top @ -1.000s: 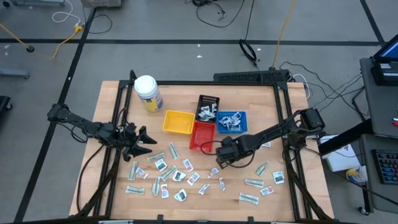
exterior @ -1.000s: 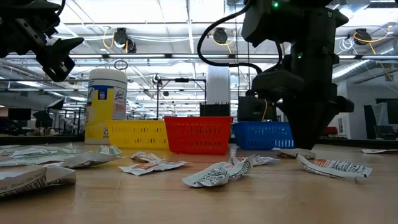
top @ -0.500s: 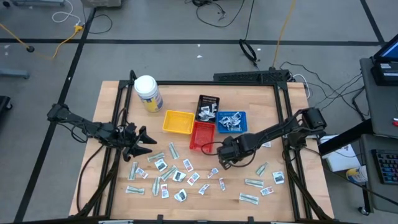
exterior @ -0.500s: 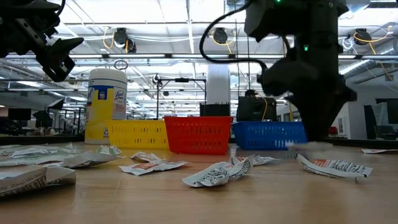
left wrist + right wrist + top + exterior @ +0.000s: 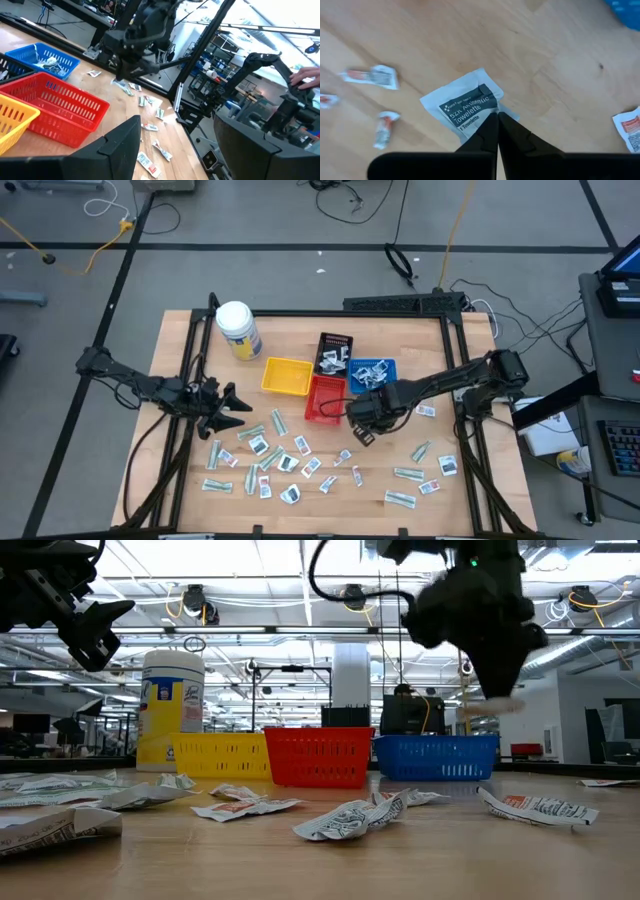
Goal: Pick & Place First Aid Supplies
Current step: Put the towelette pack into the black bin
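One white towelette packet (image 5: 466,106) is pinched tight in my right tool (image 5: 496,131), up off the table (image 5: 440,350) near the red tray (image 5: 322,397), so I should carry it slowly and let go only right over a tray, while my left tool (image 5: 232,409) waits wide.

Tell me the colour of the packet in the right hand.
White packet with a dark printed label; right wrist view.
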Action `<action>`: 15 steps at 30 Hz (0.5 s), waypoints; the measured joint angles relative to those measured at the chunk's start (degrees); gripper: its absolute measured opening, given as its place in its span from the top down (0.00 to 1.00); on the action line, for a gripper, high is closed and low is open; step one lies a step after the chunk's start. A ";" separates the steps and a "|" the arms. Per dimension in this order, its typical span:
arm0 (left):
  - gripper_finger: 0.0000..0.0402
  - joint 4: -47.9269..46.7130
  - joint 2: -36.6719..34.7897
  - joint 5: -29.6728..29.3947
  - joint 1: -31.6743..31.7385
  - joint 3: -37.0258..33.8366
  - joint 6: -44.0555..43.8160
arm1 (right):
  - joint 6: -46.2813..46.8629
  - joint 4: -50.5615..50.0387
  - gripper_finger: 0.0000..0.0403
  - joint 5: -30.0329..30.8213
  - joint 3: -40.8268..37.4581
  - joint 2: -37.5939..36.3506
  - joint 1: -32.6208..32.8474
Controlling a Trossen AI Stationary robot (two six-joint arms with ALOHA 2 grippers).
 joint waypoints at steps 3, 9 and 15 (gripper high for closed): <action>0.36 0.01 0.00 0.00 0.00 0.00 0.02 | -1.36 -3.04 1.00 0.17 3.53 0.00 -0.60; 0.36 0.00 0.00 0.00 -0.01 0.00 0.00 | -4.74 -4.42 1.00 -0.74 6.97 -0.04 -2.56; 0.36 0.02 0.02 0.00 0.00 0.00 0.00 | -10.47 -3.75 1.00 -0.99 8.15 -0.02 -7.56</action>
